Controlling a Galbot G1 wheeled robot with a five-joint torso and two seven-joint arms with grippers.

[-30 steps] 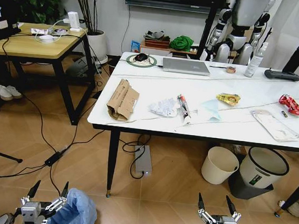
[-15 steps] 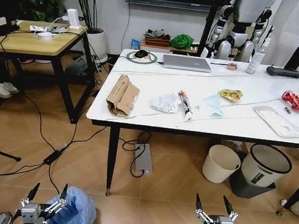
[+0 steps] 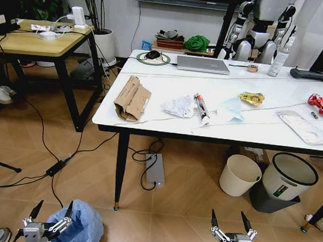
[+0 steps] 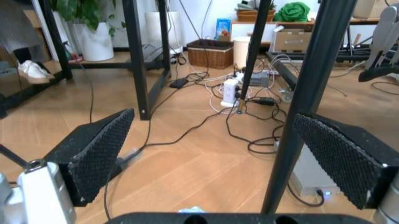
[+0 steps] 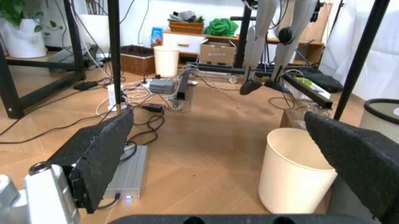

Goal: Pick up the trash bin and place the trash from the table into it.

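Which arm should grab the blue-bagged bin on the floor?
Left, probably. The left gripper hangs open right beside the trash bin at the robot's lower left. The right gripper, also open, is well off to the other side.

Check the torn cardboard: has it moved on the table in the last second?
No. The cardboard lies by the same left front corner of the table, beside the tissue; the whole view shifted, so the camera moved.
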